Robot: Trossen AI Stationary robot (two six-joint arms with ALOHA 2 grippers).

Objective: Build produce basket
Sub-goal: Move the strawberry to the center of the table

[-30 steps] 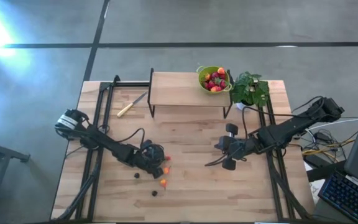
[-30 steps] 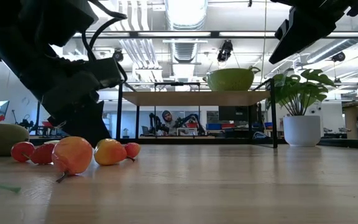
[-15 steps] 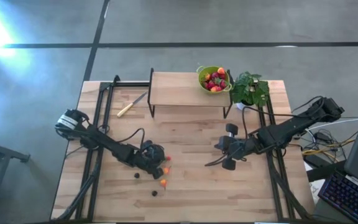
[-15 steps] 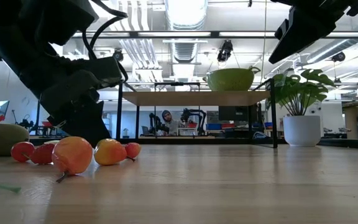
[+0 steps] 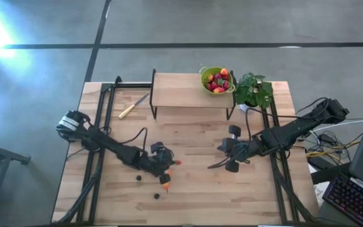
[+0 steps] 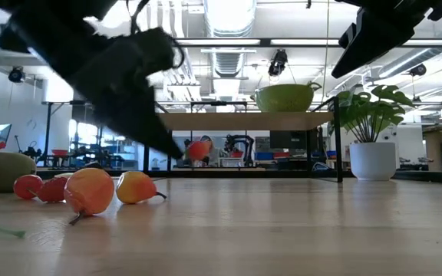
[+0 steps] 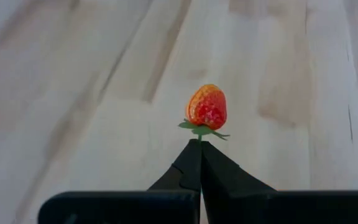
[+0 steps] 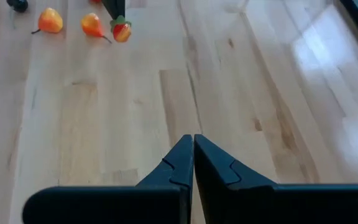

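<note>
The produce basket (image 5: 217, 79) sits on a small shelf (image 5: 181, 90) in the high view, already holding some red fruit. A few fruits (image 5: 164, 185) are left on the tabletop (image 5: 194, 139).

Low view: a strawberry (image 6: 199, 149) hangs above the wood.

Left wrist view: the left gripper (image 7: 199, 147) pinches its leafy top.

Right wrist view: the right gripper (image 8: 192, 140) is pressed together, empty.

Light wooden tabletop (image 5: 194, 135), planked. A small wooden shelf (image 5: 181, 90) on black legs stands at its far edge; this is the landmark. On the shelf's right end: a green bowl (image 5: 217, 79) of red fruit. Just right of the shelf, on the tabletop: a potted plant (image 5: 254, 90). Left of the shelf: a yellow-handled knife (image 5: 133, 106). Well in front of the shelf, toward its left: loose small fruit, two orange (image 5: 165, 179), two dark berries (image 5: 138, 178) (image 5: 157, 195).
</note>
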